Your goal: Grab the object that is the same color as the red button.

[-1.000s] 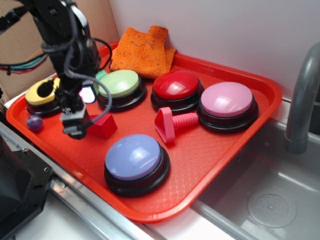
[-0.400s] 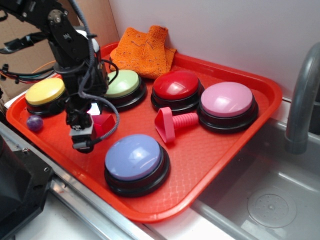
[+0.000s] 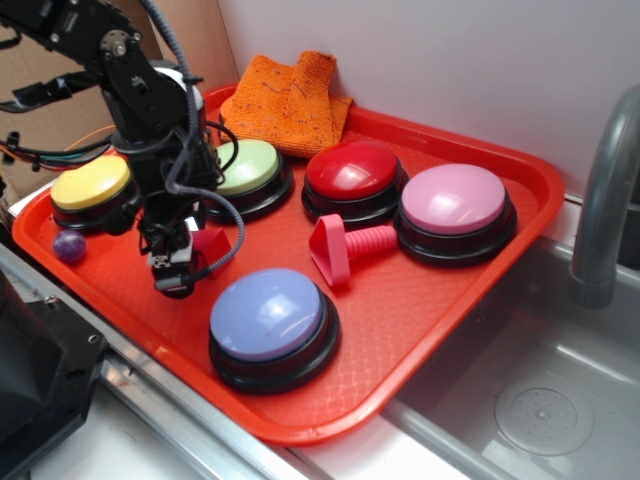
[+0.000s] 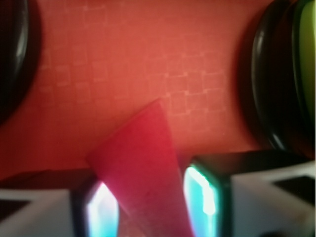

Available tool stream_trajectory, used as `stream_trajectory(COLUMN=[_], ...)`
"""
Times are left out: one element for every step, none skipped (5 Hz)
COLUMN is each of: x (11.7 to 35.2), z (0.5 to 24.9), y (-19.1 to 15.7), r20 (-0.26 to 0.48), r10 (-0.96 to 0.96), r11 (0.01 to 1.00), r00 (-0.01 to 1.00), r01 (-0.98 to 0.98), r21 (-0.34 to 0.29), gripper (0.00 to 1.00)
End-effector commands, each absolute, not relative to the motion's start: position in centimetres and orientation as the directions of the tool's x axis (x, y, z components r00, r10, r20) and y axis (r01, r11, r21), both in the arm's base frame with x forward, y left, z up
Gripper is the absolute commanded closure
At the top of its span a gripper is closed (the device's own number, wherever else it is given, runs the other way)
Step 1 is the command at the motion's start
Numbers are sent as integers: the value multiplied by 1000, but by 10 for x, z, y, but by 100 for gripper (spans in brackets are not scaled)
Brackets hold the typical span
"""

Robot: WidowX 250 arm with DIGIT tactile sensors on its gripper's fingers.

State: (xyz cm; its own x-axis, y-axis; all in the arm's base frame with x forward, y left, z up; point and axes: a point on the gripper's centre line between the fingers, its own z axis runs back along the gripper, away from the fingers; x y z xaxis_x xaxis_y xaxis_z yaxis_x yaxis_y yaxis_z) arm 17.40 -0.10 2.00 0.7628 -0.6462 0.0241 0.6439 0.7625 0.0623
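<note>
The small red wedge block [image 4: 143, 163] lies on the orange-red tray [image 3: 420, 300], left of the middle. In the exterior view its right side [image 3: 212, 243] shows just right of the gripper. My gripper [image 3: 172, 272] is down over it, with the block between the fingers [image 4: 202, 197] and both pads against its sides. In the wrist view my gripper [image 4: 150, 205] straddles the block, whose pointed end sticks out ahead. The block still rests on the tray. The red button [image 3: 352, 170] stands at the back centre, well apart from the gripper.
A green button [image 3: 250, 165] is just behind the arm, a yellow one [image 3: 88, 185] to the left and a blue one [image 3: 268, 315] to the front right. A pink button [image 3: 455, 200], a pink peg [image 3: 345, 245], a purple ball [image 3: 69, 246] and an orange cloth [image 3: 285, 100] also sit on the tray. A sink is at the right.
The arm came down over the wedge, so the gripper now straddles the block. The yellow button is uncovered. The wedge has not moved.
</note>
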Motion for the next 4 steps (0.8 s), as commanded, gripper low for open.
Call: stream_trajectory(x=[175,173,171,175], z=[40,63,88,129], y=[-4,-5,-4,-13], r20=[47,37,23,84], r10=[-596,-394,-202,16], r11=[802,919,979,1000], r00=[801,918,979,996], r01=[593,393,202,-14], r21=[67,37,-4,-26], gripper=[100,100,100,100])
